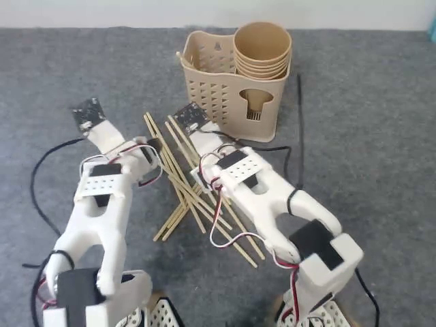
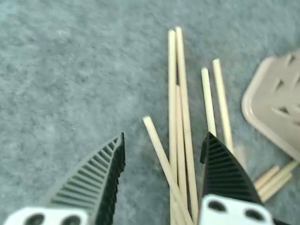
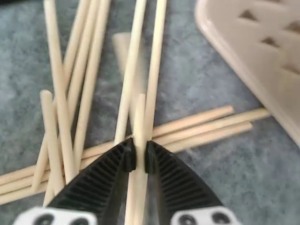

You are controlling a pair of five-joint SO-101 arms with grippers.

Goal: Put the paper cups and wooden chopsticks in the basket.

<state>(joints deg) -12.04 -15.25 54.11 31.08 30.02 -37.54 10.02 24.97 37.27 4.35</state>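
A beige perforated basket [image 1: 231, 88] stands at the back of the grey carpet with a stack of paper cups [image 1: 263, 48] inside it. Several wooden chopsticks [image 1: 187, 184] lie crossed in a loose pile between the two arms. My left gripper [image 2: 164, 137] is open, low over the pile's left part, with a few chopsticks [image 2: 180, 117] lying between its fingers. My right gripper [image 3: 139, 151] is shut on one chopstick [image 3: 139, 117] that lies on top of the crossed sticks, close to the basket's corner [image 3: 262, 51]. In the high view, the left gripper [image 1: 151, 151] and the right gripper [image 1: 204, 139] flank the pile.
A thin black cable [image 1: 298, 129] tie's tail sticks out from the right arm to the right of the basket. Wires loop around both arm bases. The basket's edge [image 2: 276, 108] is near the left gripper's far side. Open carpet lies at the far left and right.
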